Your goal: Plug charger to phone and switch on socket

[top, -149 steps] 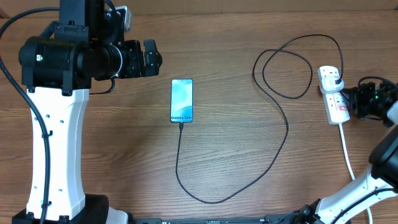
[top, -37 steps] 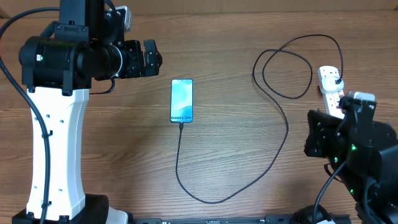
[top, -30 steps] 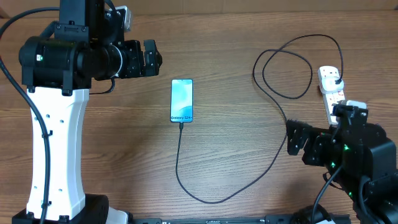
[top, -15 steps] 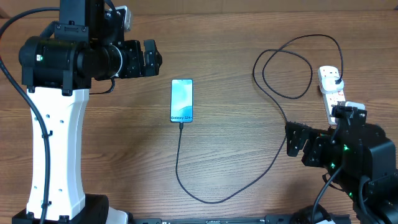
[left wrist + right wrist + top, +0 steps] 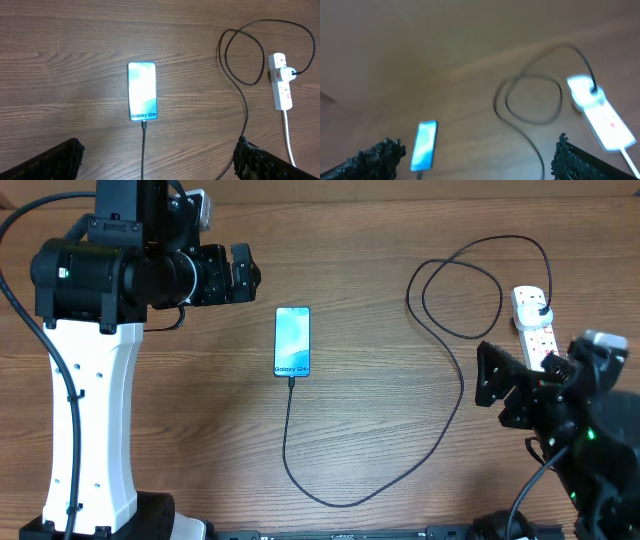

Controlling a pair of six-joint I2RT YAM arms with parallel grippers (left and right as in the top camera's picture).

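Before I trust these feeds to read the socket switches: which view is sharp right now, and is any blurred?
Left wrist view: sharp, the phone text reads clearly, and the socket is crisp but small. Right wrist view: blurred throughout, switches unreadable. Overhead view: sharp with even light, though the right arm covers the socket's lower end.
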